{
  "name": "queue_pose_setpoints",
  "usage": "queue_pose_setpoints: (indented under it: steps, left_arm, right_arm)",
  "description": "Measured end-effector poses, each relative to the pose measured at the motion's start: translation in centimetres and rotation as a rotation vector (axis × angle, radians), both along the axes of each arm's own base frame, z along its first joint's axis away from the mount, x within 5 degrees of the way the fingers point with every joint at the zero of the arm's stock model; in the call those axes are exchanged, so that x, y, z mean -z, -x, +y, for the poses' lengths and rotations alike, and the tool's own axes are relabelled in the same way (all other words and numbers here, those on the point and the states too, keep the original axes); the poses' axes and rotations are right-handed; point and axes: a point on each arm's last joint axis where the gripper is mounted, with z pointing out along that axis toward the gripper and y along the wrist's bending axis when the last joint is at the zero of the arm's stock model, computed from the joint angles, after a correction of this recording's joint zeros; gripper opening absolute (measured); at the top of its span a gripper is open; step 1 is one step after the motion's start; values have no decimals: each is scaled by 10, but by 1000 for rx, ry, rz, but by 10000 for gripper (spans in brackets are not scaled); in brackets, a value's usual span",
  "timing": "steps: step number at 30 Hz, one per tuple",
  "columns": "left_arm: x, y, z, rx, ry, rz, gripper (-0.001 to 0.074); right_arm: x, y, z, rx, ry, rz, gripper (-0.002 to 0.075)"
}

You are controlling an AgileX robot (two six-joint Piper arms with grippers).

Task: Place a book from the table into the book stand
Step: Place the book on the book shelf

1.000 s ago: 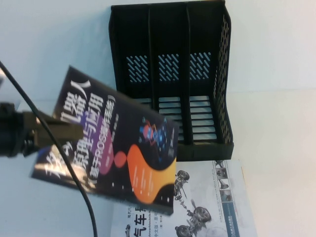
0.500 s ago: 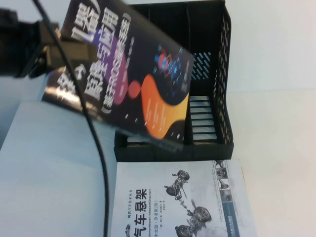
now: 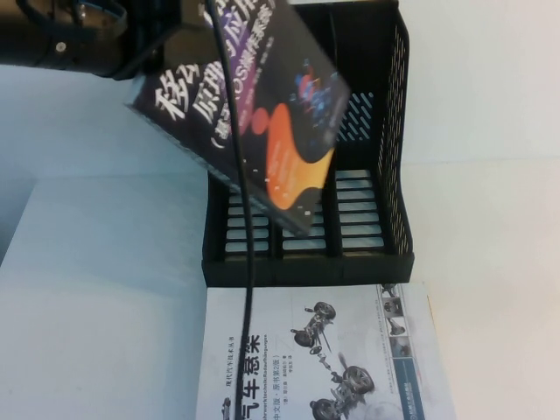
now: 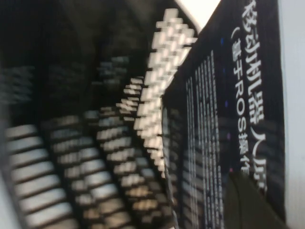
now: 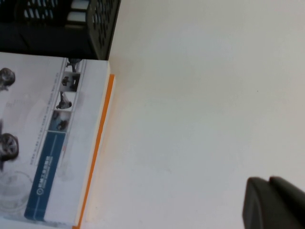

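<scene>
White book (image 3: 328,354) lies flat on the bench (image 3: 490,219) at the near edge, cover up, grey car-suspension drawings showing, orange spine edge visible in the right wrist view (image 5: 52,143). Its far edge sits just beside the front lip of the stand (image 3: 306,271).

Right gripper (image 5: 274,202): only a dark finger end shows at the corner of its own wrist view, hanging above bare bench near the white book's right side. Cannot tell how its jaws stand. Not visible in the high view.

Stand: black, three upright slots, slotted base and back, mesh right side (image 3: 398,131). It stands upright on the bench beyond the white book. Right slot open to view; left and middle slots partly covered by the book.

Book (image 3: 254,105): black cover, white title, orange blob. Held in the air above the stand's left and middle slots, tilted, its lower corner dipping toward the middle slot's base. Not touching the bench.

Left gripper (image 3: 162,35): far left, above the bench, jaws pinching the book at its upper left edge. Black cable (image 3: 248,289) hangs down from the arm across the white book. Left wrist view shows the book's cover (image 4: 238,119) close beside the stand's slats (image 4: 71,167), blurred.
</scene>
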Motion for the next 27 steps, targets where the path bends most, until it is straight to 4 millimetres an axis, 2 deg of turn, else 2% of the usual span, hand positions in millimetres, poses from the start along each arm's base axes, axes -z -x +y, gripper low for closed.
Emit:
queue_pose_setpoints:
  steps: [5, 12, 27]
  left_arm:
    - [1, -8, 4, -46, -69, -34, 112]
    - [0, -8, 4, 14, -147, -122, 112]
    - [1, -11, 2, 20, -138, -134, 112]
  right_arm:
    - [0, 0, 0, 7, -7, 0, -2]
    - [0, 0, 0, 16, -20, -4, -2]
    - [-1, 0, 0, 17, -22, -4, -2]
